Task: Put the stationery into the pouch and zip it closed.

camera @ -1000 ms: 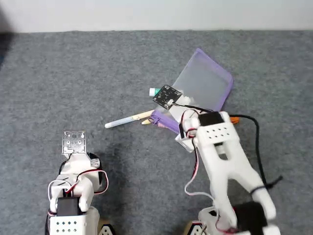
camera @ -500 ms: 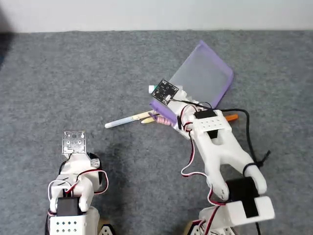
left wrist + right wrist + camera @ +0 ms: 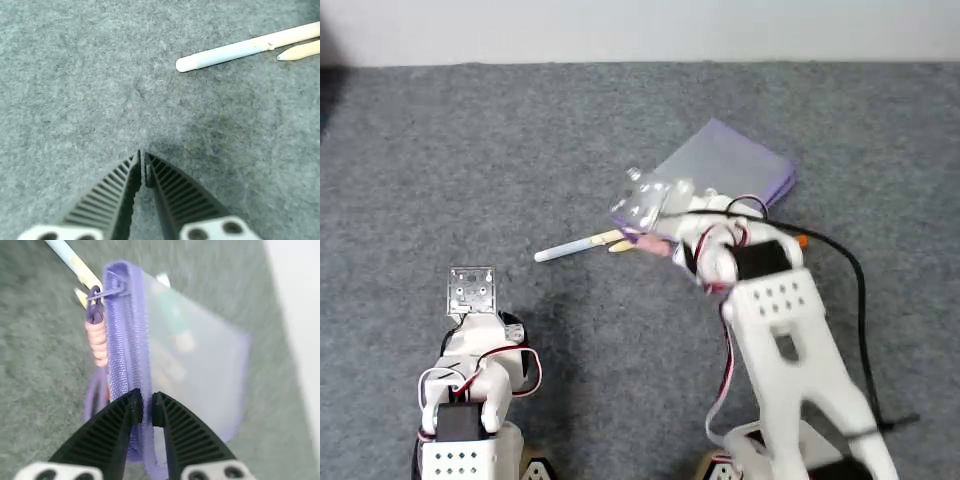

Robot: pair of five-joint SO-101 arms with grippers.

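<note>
right gripper point(image 3: 144, 407) pinched on the zip edge of the purple pouch point(image 3: 200, 365), tilted just beside the pen point(image 3: 245, 47) and pencil point(image 3: 300, 50) lying outside it; left gripper point(image 3: 144, 172) closed, empty; risk: thin edge slips free, or pouch sweeps the pen away

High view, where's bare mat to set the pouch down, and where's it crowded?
Bare: the mat between the back wall and the pen, and between the pen and the left gripper. Crowded: the pouch's zipper edge, where the right gripper, pen and pencil gather.
</note>
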